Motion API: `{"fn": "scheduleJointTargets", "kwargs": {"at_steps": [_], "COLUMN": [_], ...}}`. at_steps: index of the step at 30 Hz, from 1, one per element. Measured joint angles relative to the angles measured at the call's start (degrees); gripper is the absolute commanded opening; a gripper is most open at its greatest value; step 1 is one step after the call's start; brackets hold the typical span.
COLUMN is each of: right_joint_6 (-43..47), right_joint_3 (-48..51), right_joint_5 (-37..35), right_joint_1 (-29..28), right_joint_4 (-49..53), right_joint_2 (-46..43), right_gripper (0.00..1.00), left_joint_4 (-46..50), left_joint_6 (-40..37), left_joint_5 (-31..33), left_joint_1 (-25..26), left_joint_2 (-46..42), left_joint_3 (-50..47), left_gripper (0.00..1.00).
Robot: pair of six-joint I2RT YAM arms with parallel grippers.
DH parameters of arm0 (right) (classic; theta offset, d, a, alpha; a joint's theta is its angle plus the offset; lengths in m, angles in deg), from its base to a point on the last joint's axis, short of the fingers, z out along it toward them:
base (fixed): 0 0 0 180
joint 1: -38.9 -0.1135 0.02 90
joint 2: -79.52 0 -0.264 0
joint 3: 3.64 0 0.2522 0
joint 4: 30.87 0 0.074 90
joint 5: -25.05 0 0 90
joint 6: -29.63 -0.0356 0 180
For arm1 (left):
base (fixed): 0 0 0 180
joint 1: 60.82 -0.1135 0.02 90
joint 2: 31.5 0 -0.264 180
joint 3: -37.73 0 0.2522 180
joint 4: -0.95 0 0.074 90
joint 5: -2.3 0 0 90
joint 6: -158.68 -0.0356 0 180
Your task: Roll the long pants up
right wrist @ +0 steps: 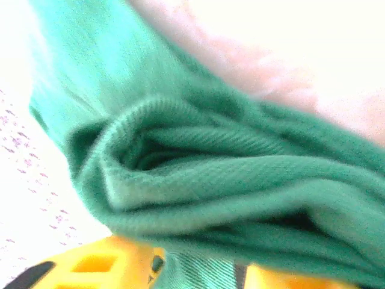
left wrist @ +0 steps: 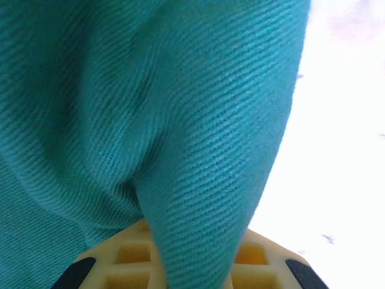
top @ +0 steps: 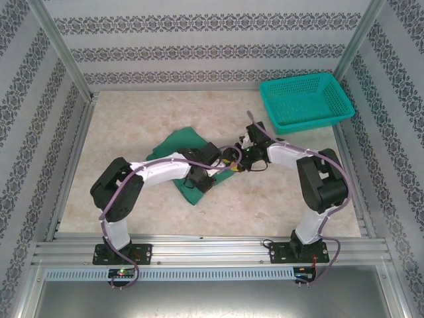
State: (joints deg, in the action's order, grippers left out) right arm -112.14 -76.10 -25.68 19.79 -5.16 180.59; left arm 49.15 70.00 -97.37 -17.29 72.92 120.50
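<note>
Fabric of the pants (left wrist: 180, 120) runs down between the yellow fingers (left wrist: 126, 260) of the left gripper (left wrist: 192, 268), which appears closed on a fold. The right gripper (right wrist: 192, 274) is partly open against the cloth, with several layers curled over one another just above it. In the top view both grippers meet at frame centre over the pants, which lie bunched in a compact heap on the table (top: 126, 119), partly hidden by the arms. The basket (top: 306, 122) sits well apart at upper right. By this evidence rolling is begun but unfinished: layers are gathered, yet no tight roll shows, and loose cloth spreads at the heap's left.
</note>
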Motion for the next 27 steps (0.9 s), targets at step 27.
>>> {"fn": "scheduleJointTargets", "kwargs": {"at_steps": [27], "right_joint_6": [8.98], "right_joint_3": [-9.27], "right_joint_5": [0.52], "right_joint_1": [-4.15], "right_joint_4": [16.79], "right_joint_2": [-5.77], "right_gripper": [0.67], "left_joint_4": [-41.57], "left_joint_6": [46.60], "left_joint_5": [-46.71], "left_joint_1": [-20.33], "left_joint_2": [-29.33], "left_joint_3": [-32.20], "left_gripper": [0.01]}}
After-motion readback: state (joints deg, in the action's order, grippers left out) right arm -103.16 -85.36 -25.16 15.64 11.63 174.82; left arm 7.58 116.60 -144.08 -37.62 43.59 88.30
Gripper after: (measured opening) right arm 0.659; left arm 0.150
